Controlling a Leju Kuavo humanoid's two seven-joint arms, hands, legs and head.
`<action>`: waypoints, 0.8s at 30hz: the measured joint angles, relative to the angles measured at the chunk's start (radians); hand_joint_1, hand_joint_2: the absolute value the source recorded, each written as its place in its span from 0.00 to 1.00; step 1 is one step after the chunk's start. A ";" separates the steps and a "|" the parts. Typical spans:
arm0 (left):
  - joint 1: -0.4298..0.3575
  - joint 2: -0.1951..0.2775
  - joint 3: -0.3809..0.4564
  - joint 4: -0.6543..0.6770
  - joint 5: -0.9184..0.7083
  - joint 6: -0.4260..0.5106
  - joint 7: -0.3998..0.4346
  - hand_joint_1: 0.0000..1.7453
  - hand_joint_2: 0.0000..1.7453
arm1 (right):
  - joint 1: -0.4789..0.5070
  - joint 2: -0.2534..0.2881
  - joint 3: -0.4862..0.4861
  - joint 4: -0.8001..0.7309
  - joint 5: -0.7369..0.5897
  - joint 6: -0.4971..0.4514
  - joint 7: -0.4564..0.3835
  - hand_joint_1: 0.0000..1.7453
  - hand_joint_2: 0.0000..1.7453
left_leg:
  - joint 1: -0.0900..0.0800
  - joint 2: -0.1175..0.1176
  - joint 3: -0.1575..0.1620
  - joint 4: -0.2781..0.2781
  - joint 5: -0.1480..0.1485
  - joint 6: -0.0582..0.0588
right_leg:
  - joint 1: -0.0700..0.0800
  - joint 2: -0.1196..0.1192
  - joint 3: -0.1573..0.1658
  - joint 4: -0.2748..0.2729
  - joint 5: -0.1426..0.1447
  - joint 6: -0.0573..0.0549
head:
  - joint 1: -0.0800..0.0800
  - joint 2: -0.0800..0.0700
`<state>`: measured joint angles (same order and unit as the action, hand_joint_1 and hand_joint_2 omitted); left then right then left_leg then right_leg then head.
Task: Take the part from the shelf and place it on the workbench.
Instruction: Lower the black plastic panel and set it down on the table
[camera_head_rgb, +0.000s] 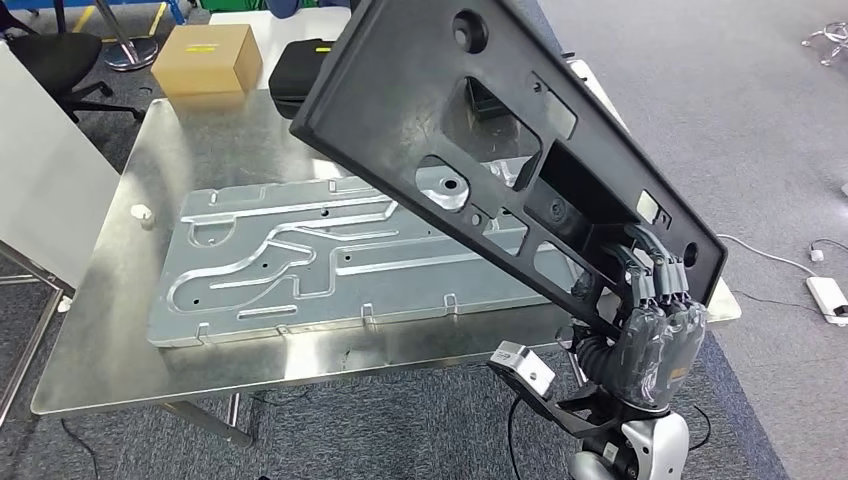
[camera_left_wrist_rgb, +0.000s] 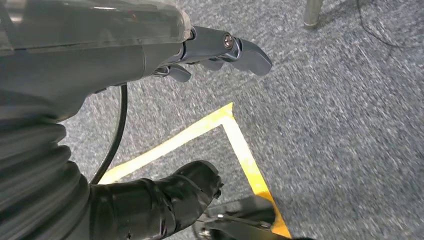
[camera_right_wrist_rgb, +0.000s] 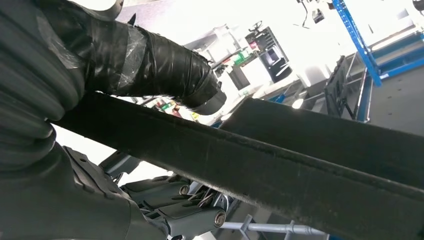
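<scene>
Black part (camera_head_rgb: 450, 130) gripped at its near edge by right hand (camera_head_rgb: 655, 335), tilted above workbench (camera_head_rgb: 110, 330), left hand (camera_left_wrist_rgb: 150, 65) empty, fingers apart

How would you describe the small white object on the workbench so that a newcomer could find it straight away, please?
Start at the shiny steel workbench and find the large embossed silver metal plate lying flat on it. Beyond the plate's far left corner, near the table's left edge, sits a small white round knob. It is the only small white item on the bare steel, lying apart from the plate.

One black part (camera_head_rgb: 450, 110), one metal plate (camera_head_rgb: 330, 255) (beneath), one box (camera_head_rgb: 207, 58).
</scene>
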<state>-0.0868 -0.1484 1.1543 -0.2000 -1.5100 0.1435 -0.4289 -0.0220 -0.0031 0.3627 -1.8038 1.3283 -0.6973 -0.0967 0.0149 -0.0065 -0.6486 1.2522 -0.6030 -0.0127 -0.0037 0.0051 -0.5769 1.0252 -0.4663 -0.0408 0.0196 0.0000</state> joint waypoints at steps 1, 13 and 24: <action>0.000 0.000 0.000 0.000 0.000 -0.002 0.000 0.00 1.00 | 0.000 0.000 0.001 0.002 0.000 0.000 0.002 1.00 1.00 | 0.002 0.000 0.008 -0.049 0.046 -0.002 | -0.002 0.001 0.009 0.001 -0.007 0.003 | 0.000 0.000; -0.005 0.001 -0.002 0.000 -0.001 -0.050 -0.017 0.00 1.00 | -0.060 0.000 0.046 0.060 0.017 0.050 0.004 0.80 1.00 | 0.002 0.004 0.058 -0.234 0.154 0.050 | -0.007 -0.001 -0.090 0.238 -0.143 0.058 | 0.001 0.000; -0.028 -0.007 -0.025 0.000 -0.008 -0.045 -0.009 0.00 0.00 | -0.199 0.021 0.116 0.184 0.161 0.137 0.075 0.89 1.00 | -0.004 0.002 0.065 -0.221 0.130 0.015 | -0.005 -0.002 -0.018 0.004 0.008 0.027 | 0.000 0.000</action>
<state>-0.1148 -0.1552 1.1291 -0.1999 -1.5181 0.0985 -0.4383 -0.2206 0.0180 0.4789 -1.6199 1.4897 -0.5599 -0.0216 0.0104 -0.0044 -0.5840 1.0309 -0.4726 0.0023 -0.0086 0.0033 -0.5954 1.0294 -0.4579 -0.0141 0.0192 0.0000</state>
